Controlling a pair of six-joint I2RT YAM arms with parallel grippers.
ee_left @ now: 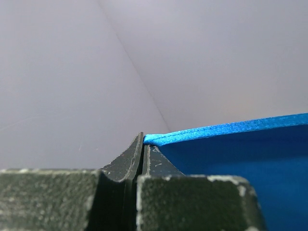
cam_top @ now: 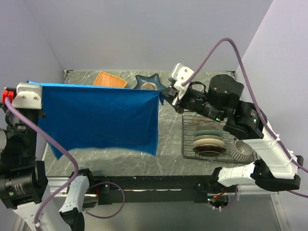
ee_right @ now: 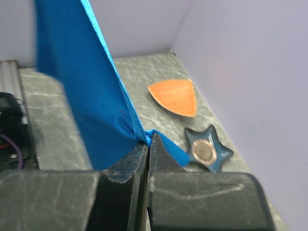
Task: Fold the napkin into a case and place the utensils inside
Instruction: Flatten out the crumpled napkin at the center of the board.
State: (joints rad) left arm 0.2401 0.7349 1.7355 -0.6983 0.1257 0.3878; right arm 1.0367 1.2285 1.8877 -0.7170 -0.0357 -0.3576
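— So, starting far left: what is the left gripper [ee_left: 144, 141] doing?
— It's clamped tight on one top corner of the napkin [cam_top: 98, 118], high above the table [cam_top: 171, 134].
— And the cloth?
— It hangs as a flat sheet between both arms. The orange dish [cam_top: 109, 79] and the star-shaped dish [cam_top: 148, 84] sit behind it.
— Right side?
— The right gripper [ee_right: 149, 140] pinches the opposite top corner, jaws closed on it. Just beside it sits a wire rack [cam_top: 188, 126] of plates [cam_top: 208, 142].

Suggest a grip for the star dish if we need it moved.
Pinch one point of the star dish, jaws across it, coming straight down. The points taper narrow; the body is wide and sits flat on the table, so a side approach likely finds no edge to catch.
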